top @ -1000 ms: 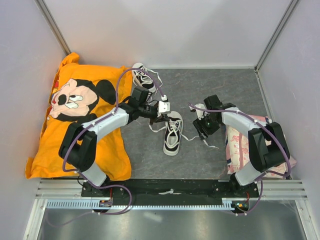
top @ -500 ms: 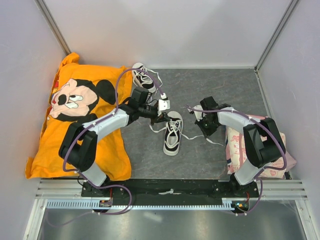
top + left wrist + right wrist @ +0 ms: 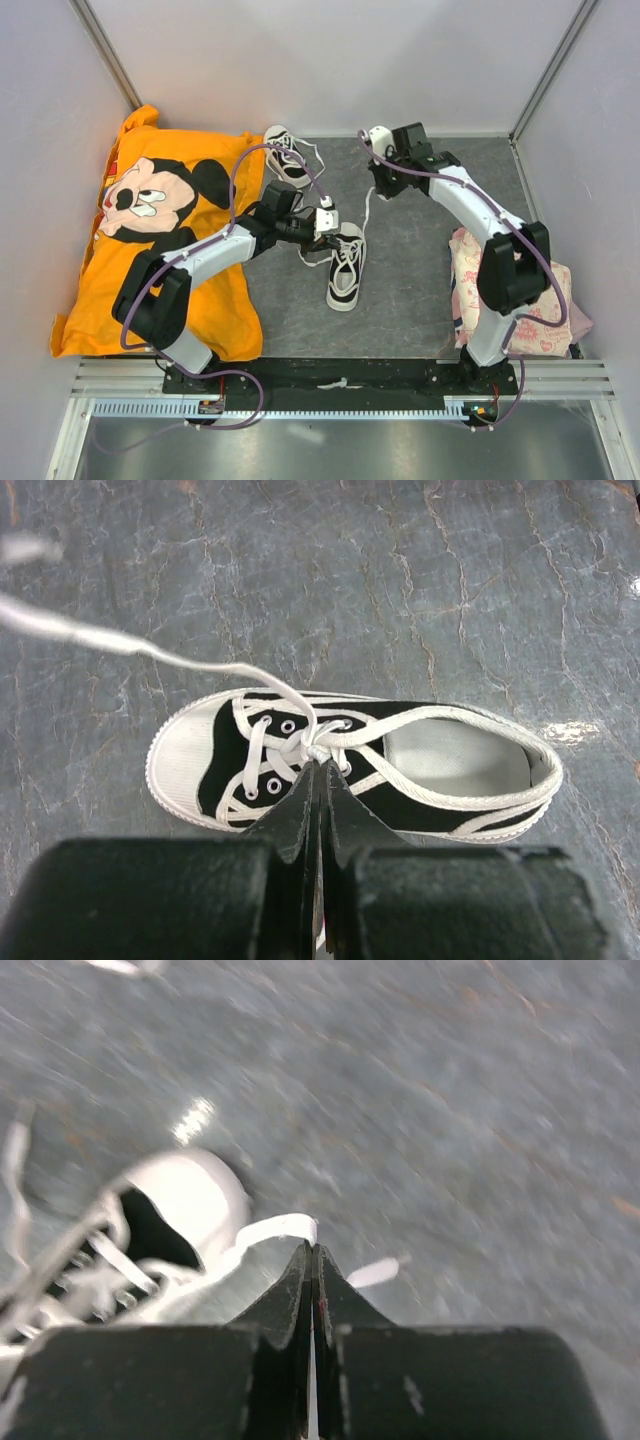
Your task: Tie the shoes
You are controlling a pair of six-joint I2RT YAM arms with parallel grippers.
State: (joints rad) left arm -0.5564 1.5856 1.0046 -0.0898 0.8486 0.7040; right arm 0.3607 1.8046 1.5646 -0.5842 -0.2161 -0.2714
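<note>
One black-and-white shoe (image 3: 346, 268) lies in the middle of the grey mat, toe toward the far side. In the left wrist view this shoe (image 3: 420, 770) lies on its sole with its toe to the left. My left gripper (image 3: 335, 234) (image 3: 322, 766) is shut on the crossing of its white laces. A lace (image 3: 367, 210) runs from there to the far side, where my right gripper (image 3: 383, 188) (image 3: 312, 1247) is shut on the lace end (image 3: 272, 1229). The right wrist view is blurred. The second shoe (image 3: 285, 157) lies at the far edge with loose laces.
An orange Mickey Mouse cloth (image 3: 150, 230) covers the left side of the table under the left arm. A pink patterned cloth (image 3: 495, 295) lies at the right, beneath the right arm. Grey walls enclose the mat (image 3: 420, 290) on three sides.
The right gripper closed on the lace and swung from beside the middle shoe to the far side, drawing the lace out. The left gripper stayed shut at the shoe.
</note>
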